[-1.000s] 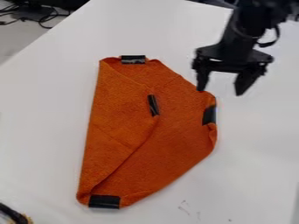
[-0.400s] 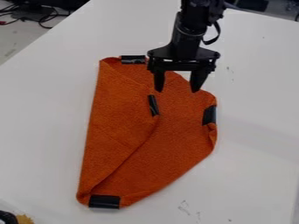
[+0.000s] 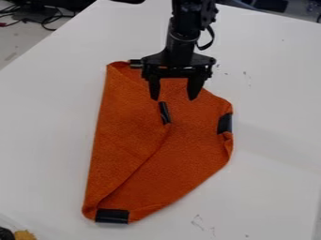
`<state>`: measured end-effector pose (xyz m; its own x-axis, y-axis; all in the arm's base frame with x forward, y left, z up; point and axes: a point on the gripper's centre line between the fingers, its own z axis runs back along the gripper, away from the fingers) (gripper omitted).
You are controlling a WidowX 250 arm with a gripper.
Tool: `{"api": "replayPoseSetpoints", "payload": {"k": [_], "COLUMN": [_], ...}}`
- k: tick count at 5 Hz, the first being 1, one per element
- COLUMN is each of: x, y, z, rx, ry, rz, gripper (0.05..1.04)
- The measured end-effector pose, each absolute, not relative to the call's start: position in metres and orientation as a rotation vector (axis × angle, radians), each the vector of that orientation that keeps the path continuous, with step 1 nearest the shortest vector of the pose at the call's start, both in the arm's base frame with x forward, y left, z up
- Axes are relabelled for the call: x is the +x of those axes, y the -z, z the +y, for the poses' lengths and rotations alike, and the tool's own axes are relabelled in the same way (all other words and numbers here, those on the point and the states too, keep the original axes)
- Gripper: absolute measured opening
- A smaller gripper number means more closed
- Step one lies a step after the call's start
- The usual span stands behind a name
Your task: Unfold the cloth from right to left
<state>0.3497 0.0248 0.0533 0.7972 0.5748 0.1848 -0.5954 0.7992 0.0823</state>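
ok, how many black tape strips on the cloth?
4: top-edge strip, partly behind the gripper; middle strip; right-edge strip; bottom-edge strip. The folded cloth may hide more.

Orange cloth (image 3: 185, 150), seemingly part-folded, lies flat.

A white table (image 3: 47, 126) takes the most part of the view, and its left edge goes at a slant up toward the top. Small dark marks (image 3: 197, 221) are on its surface, near the bottom right. Beyond this edge, in the upper left corner, there is a grey floor (image 3: 14, 41), with black cables (image 3: 47, 21) in loose loops. At the top right, behind the table, some dark objects (image 3: 272, 5) are visible, but I cannot tell what they are. The light on the table is soft, with a faint shadow (image 3: 272, 143) at the right.
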Motion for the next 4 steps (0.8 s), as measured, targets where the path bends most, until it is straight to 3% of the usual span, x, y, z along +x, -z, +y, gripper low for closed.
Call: {"api": "replayPoseSetpoints", "payload": {"k": [4], "x": [0.346], "y": [-0.019], "z": [0.046], "rx": [0.078], "ry": [-0.646], "rz": [-0.106], "gripper": [1.001]}}
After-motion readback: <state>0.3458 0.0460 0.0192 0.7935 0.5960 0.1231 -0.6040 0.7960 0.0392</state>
